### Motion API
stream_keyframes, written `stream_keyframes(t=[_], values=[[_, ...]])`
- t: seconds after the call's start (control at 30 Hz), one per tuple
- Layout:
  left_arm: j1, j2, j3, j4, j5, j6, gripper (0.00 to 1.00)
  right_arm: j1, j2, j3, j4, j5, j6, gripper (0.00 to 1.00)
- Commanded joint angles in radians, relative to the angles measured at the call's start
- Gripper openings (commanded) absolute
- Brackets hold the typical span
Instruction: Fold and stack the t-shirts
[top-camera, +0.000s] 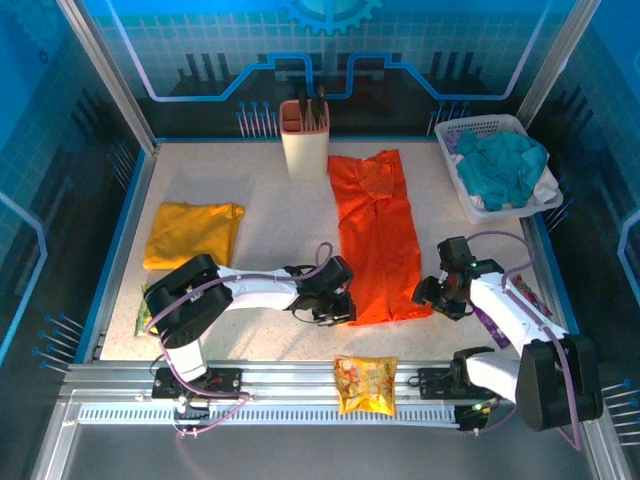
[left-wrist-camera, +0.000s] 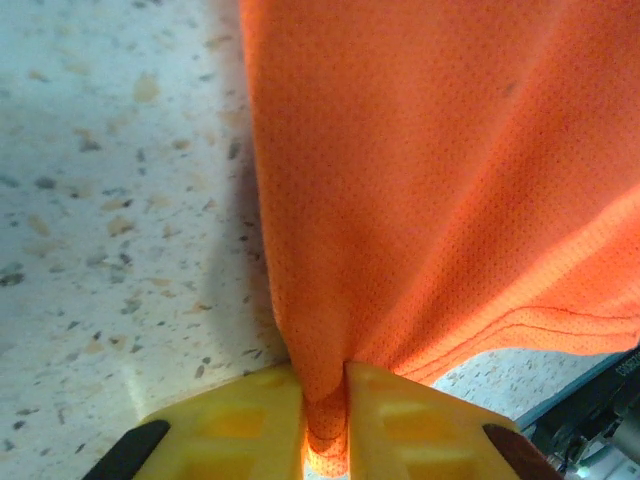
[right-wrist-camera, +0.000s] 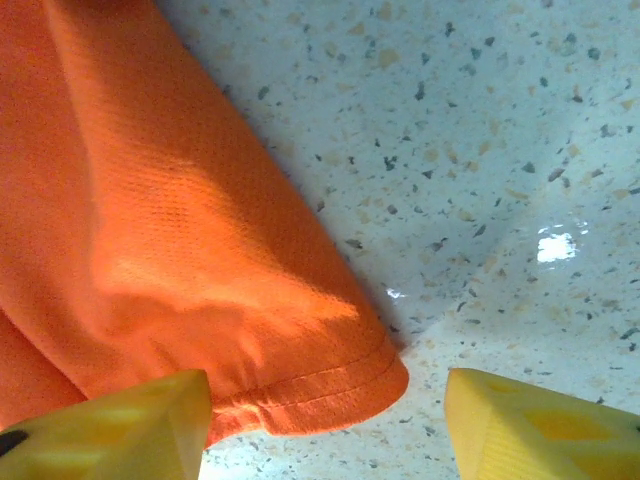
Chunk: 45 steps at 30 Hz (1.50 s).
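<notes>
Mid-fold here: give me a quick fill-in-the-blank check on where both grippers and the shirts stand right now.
1. The left gripper is clamped on a near corner of the orange t-shirt, while the right gripper stands ___ astride its other near corner.
2. The yellow t-shirt lies ___ to the left of the orange one.
3. The white basket stands at the far ___ corner of the table.
Missing words: open; folded; right.
</notes>
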Motion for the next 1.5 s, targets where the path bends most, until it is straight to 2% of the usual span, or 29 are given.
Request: stream_keyframes(t=[0.0, 0.1, 0.27, 0.33, 0.37, 0.43, 0.5, 0.97, 1.27, 1.3, 1.47], values=[[-0.023, 0.055, 0.006, -0.052, 0.084, 0.000, 0.12, -0.019, 0.029, 0.001, 0.027, -0.017, -0.009, 0.56], [-0.023, 0.059, 0.012, -0.053, 0.084, 0.001, 0.09, -0.018, 0.050, -0.004, 0.057, -0.061, -0.016, 0.48], [-0.023, 0.067, 0.030, -0.073, 0.080, 0.017, 0.05, -0.019, 0.094, -0.002, 0.071, -0.064, -0.037, 0.41], [-0.023, 0.067, 0.030, -0.073, 0.079, 0.017, 0.04, -0.019, 0.109, 0.001, 0.057, -0.044, -0.038, 0.43], [-0.023, 0.067, 0.030, -0.072, 0.079, 0.017, 0.04, -0.018, 0.110, 0.000, 0.050, -0.036, -0.034, 0.46], [-0.023, 0.066, 0.030, -0.072, 0.077, 0.017, 0.03, -0.019, 0.103, -0.001, 0.041, -0.021, -0.018, 0.60], [-0.023, 0.065, 0.030, -0.075, 0.078, 0.020, 0.02, -0.019, 0.079, -0.009, 0.027, 0.018, 0.008, 0.64], [-0.021, 0.069, 0.042, -0.096, 0.073, 0.040, 0.01, -0.014, 0.084, -0.027, 0.031, 0.062, 0.030, 0.57], [-0.021, 0.075, 0.052, -0.095, 0.078, 0.043, 0.00, 0.049, 0.112, -0.027, 0.046, 0.026, 0.042, 0.35], [-0.021, 0.075, 0.053, -0.096, 0.080, 0.044, 0.00, 0.053, 0.107, -0.028, 0.047, 0.022, 0.044, 0.26], [-0.021, 0.068, 0.063, -0.111, 0.078, 0.051, 0.00, 0.064, 0.080, -0.031, 0.052, -0.012, 0.046, 0.05]])
